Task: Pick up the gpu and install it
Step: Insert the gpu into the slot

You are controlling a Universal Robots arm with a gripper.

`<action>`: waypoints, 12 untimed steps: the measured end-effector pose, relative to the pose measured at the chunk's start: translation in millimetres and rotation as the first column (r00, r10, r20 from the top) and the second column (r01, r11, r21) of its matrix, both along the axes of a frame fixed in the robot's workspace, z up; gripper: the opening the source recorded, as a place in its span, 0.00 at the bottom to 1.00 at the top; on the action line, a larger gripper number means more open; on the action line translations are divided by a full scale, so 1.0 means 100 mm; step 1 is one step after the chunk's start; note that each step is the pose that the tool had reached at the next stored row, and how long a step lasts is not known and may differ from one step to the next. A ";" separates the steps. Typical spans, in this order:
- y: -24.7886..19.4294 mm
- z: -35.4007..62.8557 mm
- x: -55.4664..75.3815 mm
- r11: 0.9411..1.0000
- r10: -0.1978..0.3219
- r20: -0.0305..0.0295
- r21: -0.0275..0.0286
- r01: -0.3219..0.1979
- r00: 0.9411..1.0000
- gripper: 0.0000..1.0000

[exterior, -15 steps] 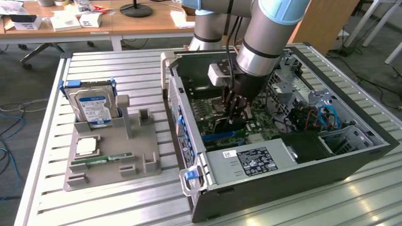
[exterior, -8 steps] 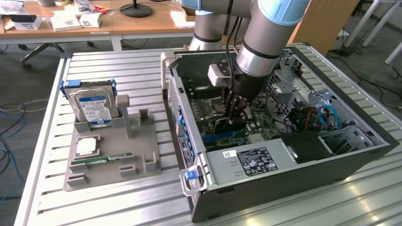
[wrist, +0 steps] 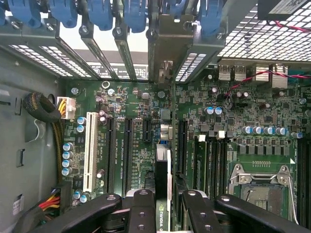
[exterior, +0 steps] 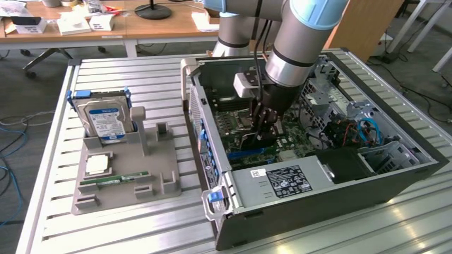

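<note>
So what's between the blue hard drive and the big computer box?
In the exterior view, the grey holder's upright posts stand there, then a bare strip of table.

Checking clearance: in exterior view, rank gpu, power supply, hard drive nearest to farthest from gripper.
1. gpu, held in the gripper, inside the case.
2. power supply, case's near corner.
3. hard drive, upright in holder, exterior view's left.

I read the surfaces from my remote station. The desk [exterior: 127, 79] is ribbed bare metal with a satin sheen. The parts holder [exterior: 166, 159] is matt grey plastic. The hard drive [exterior: 105, 120] is bright metal under a glossy label. The case [exterior: 318, 211] is dark painted sheet metal. The motherboard [wrist: 138, 102] is a green lacquered board. The retainer clips [wrist: 99, 12] are smooth blue plastic. The claw [wrist: 163, 199] is matt black, and the gpu [wrist: 163, 179] has a matt black face.
</note>
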State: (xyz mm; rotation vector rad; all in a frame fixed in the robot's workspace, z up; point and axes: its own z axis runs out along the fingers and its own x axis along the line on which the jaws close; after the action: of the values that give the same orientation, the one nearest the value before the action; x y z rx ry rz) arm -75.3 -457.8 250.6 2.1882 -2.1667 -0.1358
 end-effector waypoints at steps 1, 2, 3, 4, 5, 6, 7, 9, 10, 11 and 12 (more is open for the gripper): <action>0.000 0.000 0.00 1.000 0.000 0.000 0.000 0.000 1.000 0.26; 0.000 0.000 0.00 1.000 0.000 0.000 0.000 0.000 1.000 0.26; 0.000 0.000 0.00 1.000 0.000 0.000 0.000 0.000 1.000 0.26; 0.000 0.005 0.00 1.000 0.000 0.000 0.000 0.000 1.000 0.26; 0.000 0.012 0.00 1.000 0.000 0.000 0.000 0.000 1.000 0.26; 0.001 0.013 0.00 1.000 0.000 0.000 0.000 0.000 1.000 0.26; 0.001 0.013 0.00 1.000 0.000 0.000 0.000 0.000 1.000 0.26; -0.001 0.015 0.00 1.000 0.000 0.000 0.000 0.000 1.000 0.26; -0.006 0.016 0.00 1.000 0.000 0.000 0.000 0.000 1.000 0.26; -0.014 0.016 0.00 1.000 0.000 0.000 0.000 0.000 1.000 0.26; -0.017 0.015 0.00 1.000 0.000 0.000 0.000 0.000 1.000 0.26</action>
State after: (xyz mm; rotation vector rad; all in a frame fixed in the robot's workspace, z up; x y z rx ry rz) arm -75.4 -459.5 252.1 2.1882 -2.1666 -0.1358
